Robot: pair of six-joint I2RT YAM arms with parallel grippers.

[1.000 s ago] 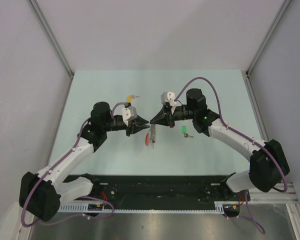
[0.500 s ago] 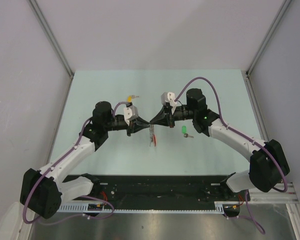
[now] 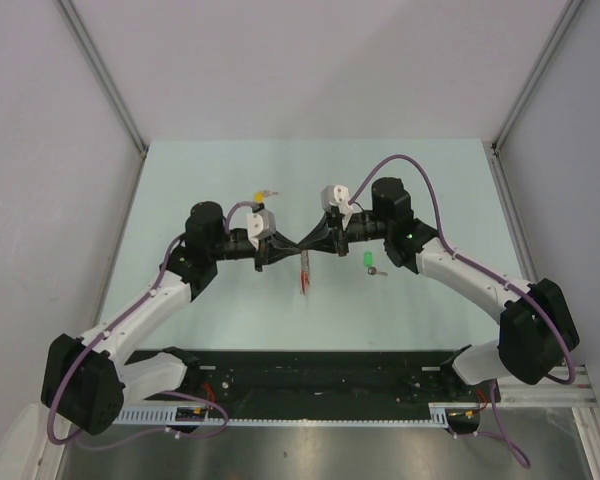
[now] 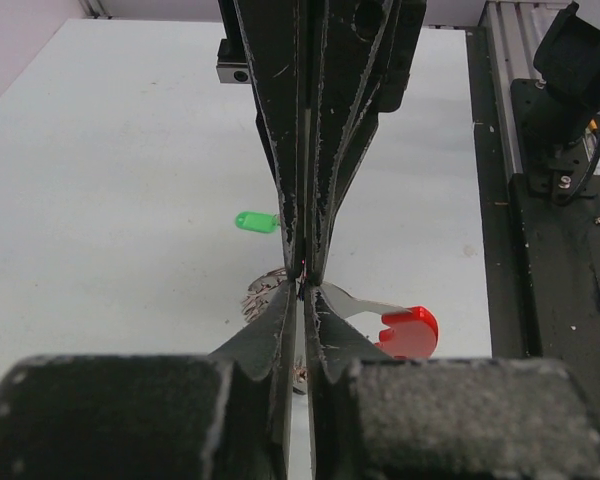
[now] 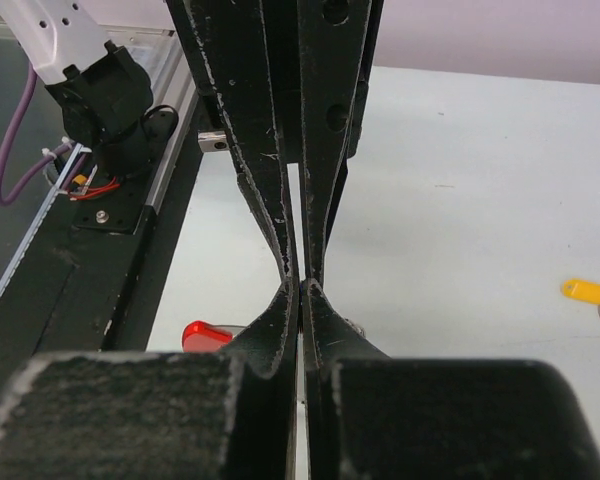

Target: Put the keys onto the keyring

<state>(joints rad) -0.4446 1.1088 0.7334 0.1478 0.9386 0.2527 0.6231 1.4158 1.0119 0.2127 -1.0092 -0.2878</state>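
The keyring [image 3: 305, 273] hangs in the air over the middle of the bench [image 3: 420, 180], just under the place where the two arms meet. A second ago only the right arm was carrying it, and the left fingers [image 4: 270, 325] were a little apart and near it. Now they have come in and closed, so the two pairs of fingers stand tip to tip and the ring is held from both sides. I judge this is the preparation to open the ring; no key is on it yet.

The left fingers are clenched to a thin slit and seem to pinch the metal of the ring, whose chain shows on one side of the tips and the red tag [image 4: 408, 332] on the other. The right fingers [image 5: 268, 322] are fully clenched on the same ring.

The green key [image 3: 369, 260] lies on the bench beside the right arm. The yellow key [image 3: 260, 195] lies behind the left arm. Both are untouched.
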